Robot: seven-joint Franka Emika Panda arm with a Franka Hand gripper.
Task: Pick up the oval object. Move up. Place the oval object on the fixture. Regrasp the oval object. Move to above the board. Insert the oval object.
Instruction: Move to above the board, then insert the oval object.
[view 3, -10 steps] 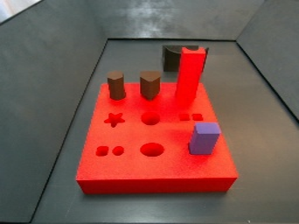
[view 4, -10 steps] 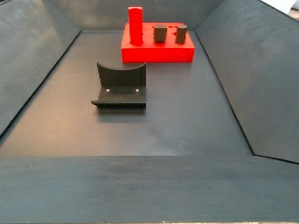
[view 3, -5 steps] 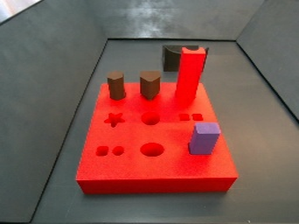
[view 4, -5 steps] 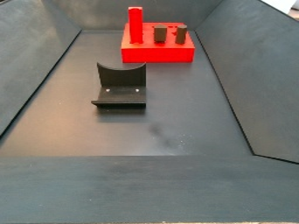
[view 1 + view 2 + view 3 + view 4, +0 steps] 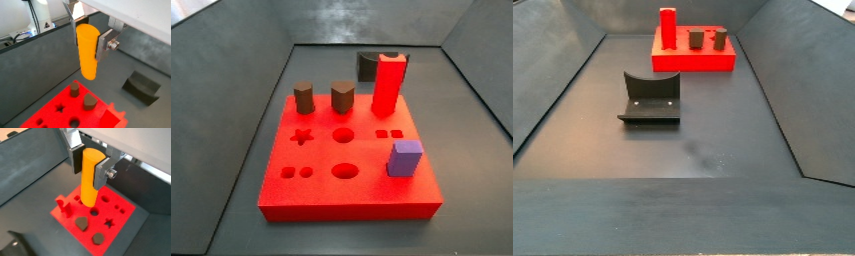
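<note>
Above board (image 5: 100,215), gripper (image 5: 89,164) grips oval object (image 5: 90,178).

The pincer (image 5: 89,36) shows in neither side view, its top cut off in both wrist views, and the oval object (image 5: 91,175) hides part of the board (image 5: 124,216).

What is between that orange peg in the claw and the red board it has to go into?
Nothing visible. In both wrist views the claw holds the oval object upright, high above the board, with only open air below its tip. The brown pegs and tall red post stand on the board, off to the side.
</note>
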